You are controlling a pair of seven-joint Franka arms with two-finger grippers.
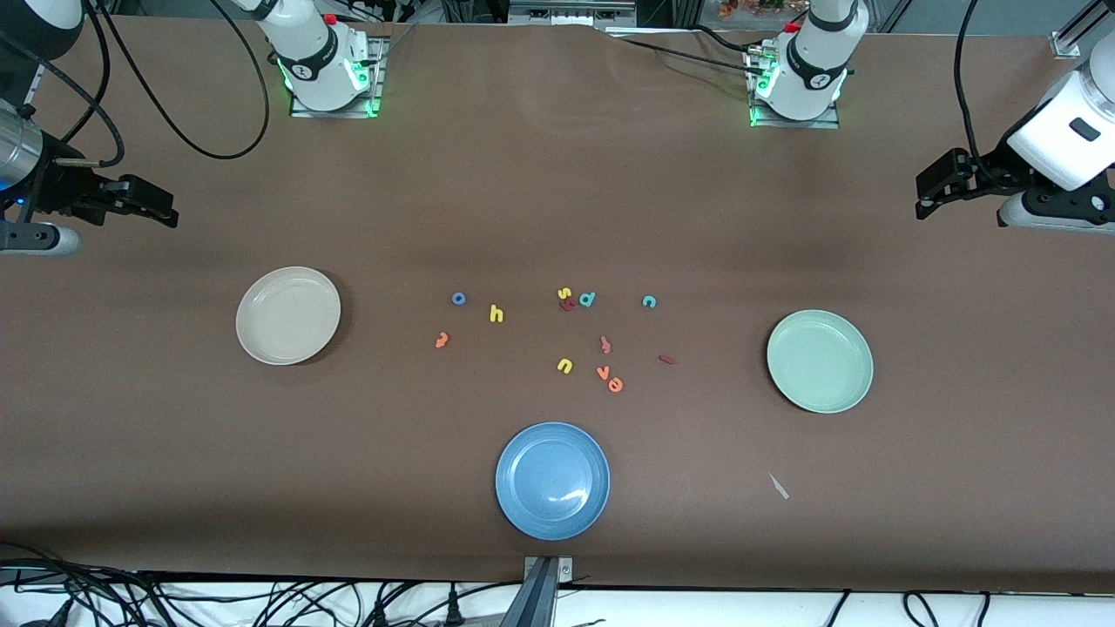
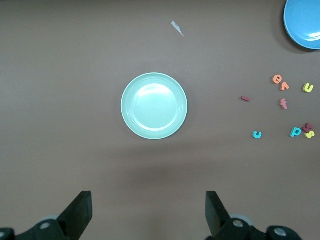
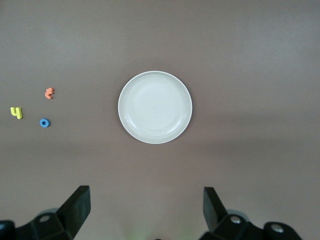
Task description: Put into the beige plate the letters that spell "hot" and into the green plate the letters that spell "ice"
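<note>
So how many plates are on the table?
3. The beige plate lies toward the right arm's end, the green plate toward the left arm's end, the blue plate nearest the front camera.

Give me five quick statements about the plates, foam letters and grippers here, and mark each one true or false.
1. The round cream-beige plate holds no letters. True.
2. The blue ring-shaped foam "o" lies in the round blue plate. False: it lies on the table, nearer the beige plate.
3. The left gripper is open. True.
4. The teal foam "c" is in the round pale mint-green plate. False: it is on the table.
5. The right gripper holds the yellow foam "h". False: it is open and holds nothing.
</note>
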